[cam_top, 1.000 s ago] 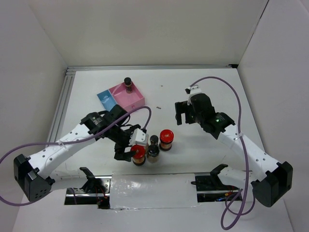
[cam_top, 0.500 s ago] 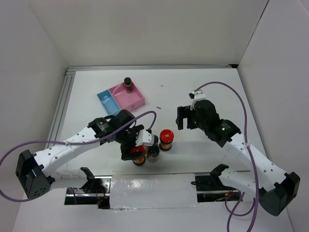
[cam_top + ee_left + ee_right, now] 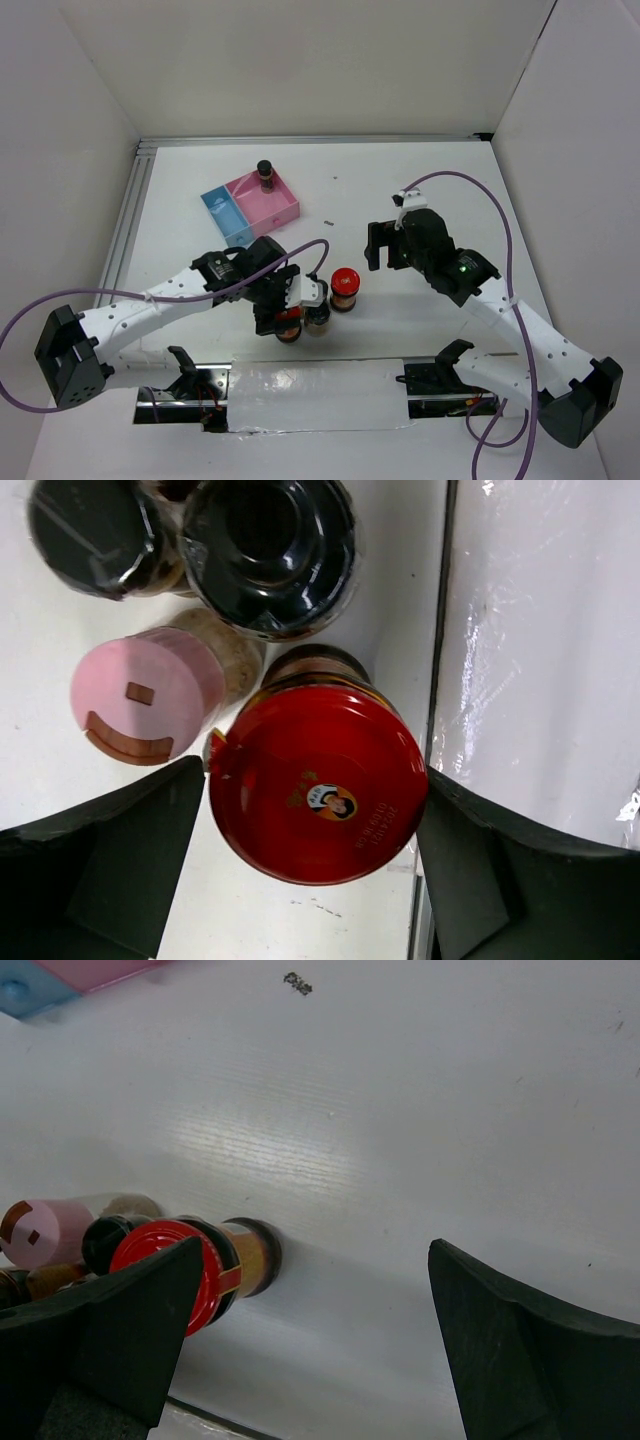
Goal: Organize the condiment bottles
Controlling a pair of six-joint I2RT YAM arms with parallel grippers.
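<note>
Since a second ago our left gripper (image 3: 287, 316) has swung right and now straddles a red-lidded jar (image 3: 318, 778). Its jaws sit close on both sides of the lid, and whether they already press we cannot tell. This jar stands in the cluster by the counter's (image 3: 420, 180) near edge. It is upright, its long axis vertical and its lid facing up at the wrist camera.

A pink-capped jar (image 3: 145, 695) crowds the left finger and a black-capped jar (image 3: 270, 550) sits just beyond, so closing or lifting off-centre could topple either one. Our right gripper (image 3: 315, 1260) hangs wide open, holding nothing, to the right of the other red-lidded jar (image 3: 165, 1265).
</note>
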